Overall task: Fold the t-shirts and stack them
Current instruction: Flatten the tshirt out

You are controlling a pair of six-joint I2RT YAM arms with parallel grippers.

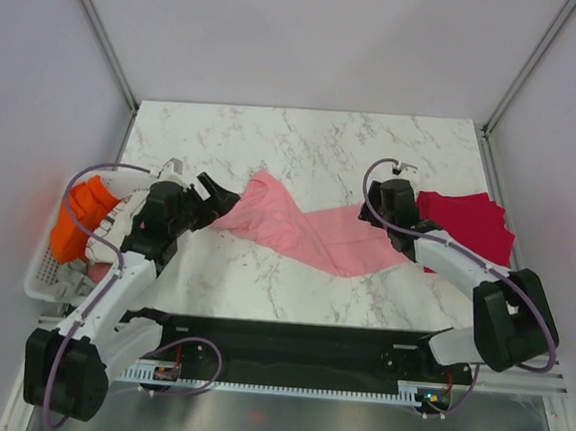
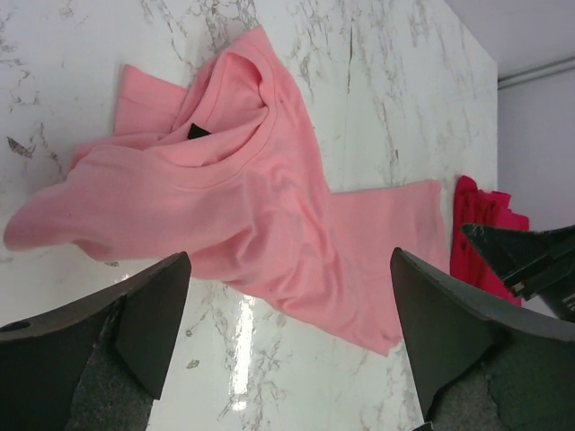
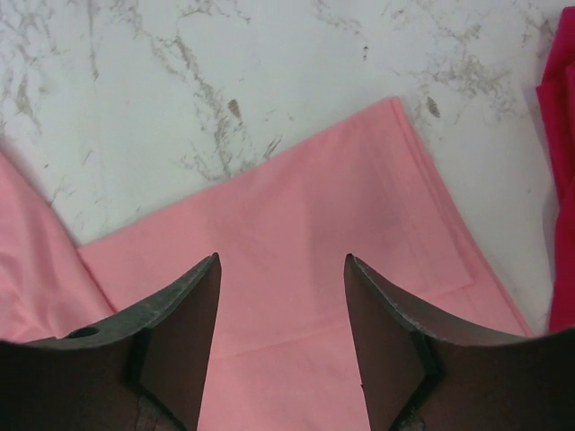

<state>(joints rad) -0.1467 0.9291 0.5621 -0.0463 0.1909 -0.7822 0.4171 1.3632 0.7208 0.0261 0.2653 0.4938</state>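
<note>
Pink soft-cloth short-sleeved t-shirt (image 1: 307, 232) lies rumpled across the centre of the white marble tabletop (image 1: 324, 138), 9 to 3 o'clock. Crimson red cloth t-shirt (image 1: 467, 222) lies at 3 o'clock, touching it. Left gripper (image 2: 289, 260) gapes wide at the collar end, empty. Right gripper (image 3: 282, 260) is part open over the opposite end, empty. Judged light, limp, clingy: pinch corner edges, not mid-cloth.

On the surface (image 1: 304, 142), one t-shirt (image 1: 307, 232) lies between the left pincer (image 1: 220, 196) and the right pincer (image 1: 369, 220), reaching under the latter. The other t-shirt (image 1: 467, 222) lies just right of the right pincer.
</note>
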